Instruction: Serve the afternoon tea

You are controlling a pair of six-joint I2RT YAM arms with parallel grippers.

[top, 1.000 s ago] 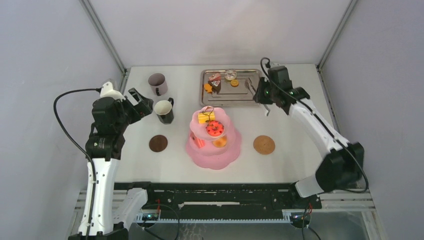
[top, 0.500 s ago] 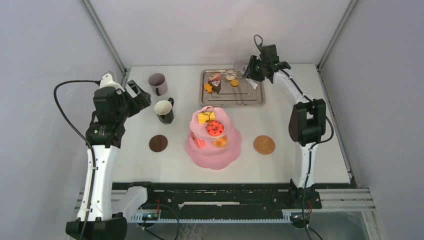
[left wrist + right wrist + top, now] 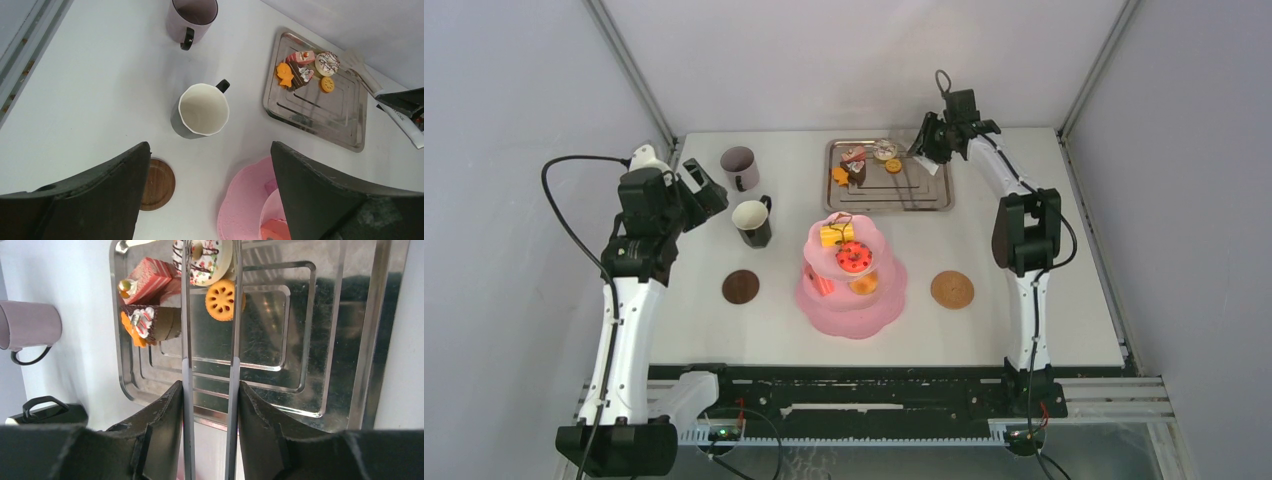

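My right gripper (image 3: 210, 386) holds a pair of metal tongs (image 3: 185, 340) whose two arms reach over the steel tray (image 3: 260, 345). The tong tips hang just right of a white iced doughnut (image 3: 205, 255). An orange biscuit (image 3: 222, 300), a red striped cake (image 3: 150, 276) and a chocolate piece (image 3: 159, 322) lie beside it. The pink three-tier stand (image 3: 854, 322) holds several cakes at mid-table. A black mug (image 3: 202, 110) and a mauve mug (image 3: 192, 17) stand on the left. My left gripper (image 3: 210, 147) hangs open and empty above the black mug.
Two round brown coasters lie on the table, one (image 3: 741, 287) left of the stand and one (image 3: 952, 290) right of it. The right arm (image 3: 1024, 230) stretches along the table's right side. The cell's walls close in the back and both sides.
My right arm has swung from the tray's right edge to its far right corner, and the tongs have spread wider. The left gripper drifted slightly back.
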